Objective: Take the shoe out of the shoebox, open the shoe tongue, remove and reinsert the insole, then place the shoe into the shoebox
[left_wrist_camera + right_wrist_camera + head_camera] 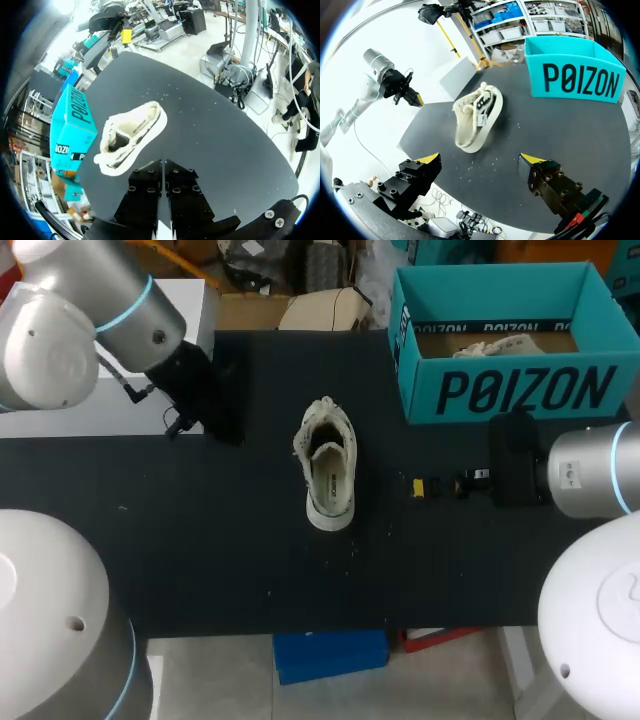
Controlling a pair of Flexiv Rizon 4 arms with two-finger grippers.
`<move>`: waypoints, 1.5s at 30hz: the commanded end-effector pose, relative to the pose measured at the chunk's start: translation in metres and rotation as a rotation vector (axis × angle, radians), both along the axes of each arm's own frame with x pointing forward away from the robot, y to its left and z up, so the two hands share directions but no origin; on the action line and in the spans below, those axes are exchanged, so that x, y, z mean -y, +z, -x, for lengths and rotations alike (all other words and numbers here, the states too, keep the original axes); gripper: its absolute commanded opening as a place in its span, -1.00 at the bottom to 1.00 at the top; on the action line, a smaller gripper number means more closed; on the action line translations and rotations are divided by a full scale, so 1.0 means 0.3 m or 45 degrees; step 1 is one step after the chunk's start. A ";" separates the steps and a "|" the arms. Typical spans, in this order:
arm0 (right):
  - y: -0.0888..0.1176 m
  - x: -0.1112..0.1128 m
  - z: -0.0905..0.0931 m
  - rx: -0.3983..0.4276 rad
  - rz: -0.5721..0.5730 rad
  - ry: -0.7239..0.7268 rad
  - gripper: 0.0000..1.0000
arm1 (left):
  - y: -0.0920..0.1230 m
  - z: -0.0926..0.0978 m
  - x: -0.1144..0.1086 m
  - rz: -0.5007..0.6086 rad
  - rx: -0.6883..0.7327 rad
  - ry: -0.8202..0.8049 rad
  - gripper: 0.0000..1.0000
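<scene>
Jaws parted wide on the right gripper (481, 159), yellow tips well apart with nothing between; pressed flat together on the left gripper (161, 167), clenched on nothing.

Largest first: black table (200, 540), matte, flecked with pale crumbs near the middle; probably dark for contrast with pale goods. Next, teal shoebox (520, 390) at the far right corner, lidless, mouth upward; kept within the right arm's reach yet well apart from the working spot, presumably to leave room for both arms; another cream shoe inside.

Then the cream shoe (472, 120): out of the box, upright on its sole near the table's middle, lying lengthwise between near and far edges, mouth gaping upward; set there, by the look of it, for access from either side. Tongue (322, 415) and laces bunched at the far end, seemingly folded forward and open. Insole (328, 478) lying inside, flat; whether awaiting removal or already back in, cannot tell.

Right gripper held well above the table to the right of the shoe, clear of it, aimed toward it; judged ready for a sideways approach. Left gripper moving by the far left edge, well apart from the shoe.

Writing: bold dark block lettering across the box's front wall, smaller on its end; small dark print on the insole, too small to read.
</scene>
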State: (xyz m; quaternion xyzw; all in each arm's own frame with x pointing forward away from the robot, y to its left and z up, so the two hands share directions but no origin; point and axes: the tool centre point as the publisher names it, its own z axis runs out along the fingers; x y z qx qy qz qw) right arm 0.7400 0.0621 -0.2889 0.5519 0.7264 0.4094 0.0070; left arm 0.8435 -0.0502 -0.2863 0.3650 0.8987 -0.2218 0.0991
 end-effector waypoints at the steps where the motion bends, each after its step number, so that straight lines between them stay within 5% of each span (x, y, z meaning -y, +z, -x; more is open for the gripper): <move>1: 0.000 0.003 -0.004 -0.011 -0.002 0.004 1.00 | -0.019 0.099 -0.091 0.087 0.065 0.089 0.00; 2: 0.000 0.003 -0.004 -0.011 -0.002 0.004 1.00 | -0.017 0.103 -0.102 0.082 0.070 0.104 1.00; 45: 0.000 0.003 -0.004 -0.011 -0.002 0.004 1.00 | -0.004 0.110 -0.110 0.050 0.165 0.073 1.00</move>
